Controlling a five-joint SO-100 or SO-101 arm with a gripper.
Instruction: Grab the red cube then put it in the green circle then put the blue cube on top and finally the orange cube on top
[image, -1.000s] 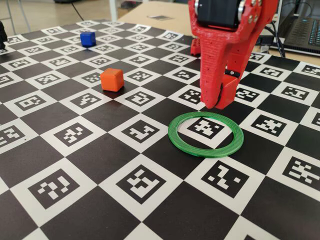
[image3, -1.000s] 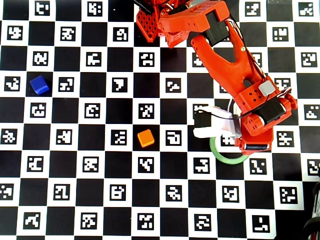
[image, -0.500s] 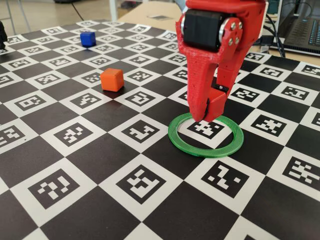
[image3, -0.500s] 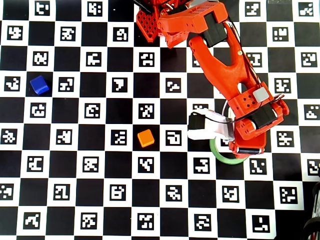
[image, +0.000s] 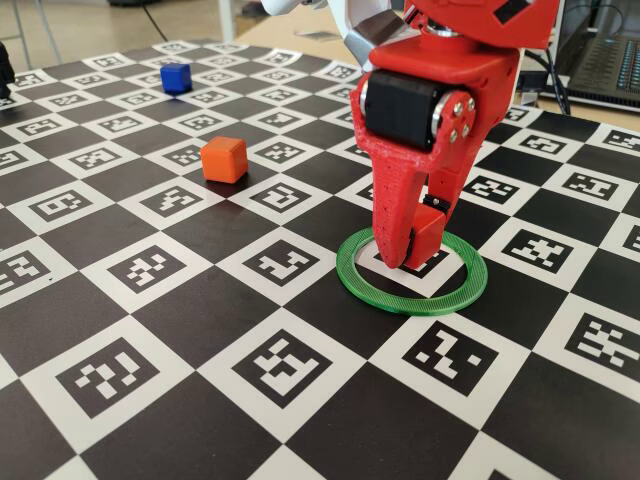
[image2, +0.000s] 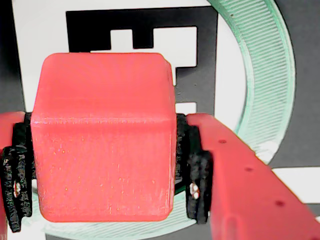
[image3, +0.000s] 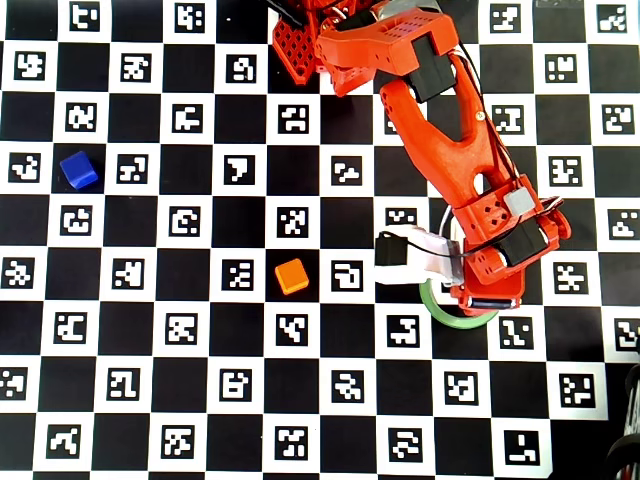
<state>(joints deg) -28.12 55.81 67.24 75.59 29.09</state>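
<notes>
The red cube (image2: 102, 137) fills the wrist view, clamped between the black pads of my gripper (image2: 102, 192). In the fixed view my gripper (image: 412, 252) reaches down inside the green circle (image: 412, 290) with the red cube (image: 429, 232) just above the board. The green circle (image2: 265, 75) curves round the cube in the wrist view. The arm covers most of the green circle (image3: 445, 312) in the overhead view. The orange cube (image: 224, 159) rests on the board to the left, and the blue cube (image: 176, 77) lies far back left. Both the orange cube (image3: 291, 276) and the blue cube (image3: 78, 169) also show from overhead.
The board is a black-and-white checker of marker squares (image: 280, 370). The arm's base (image3: 305, 45) stands at the top edge in the overhead view. A laptop (image: 605, 60) sits beyond the board at the back right.
My gripper has come down with the red cube from above the ring's far edge into the ring's centre. The orange and blue cubes have not moved.
</notes>
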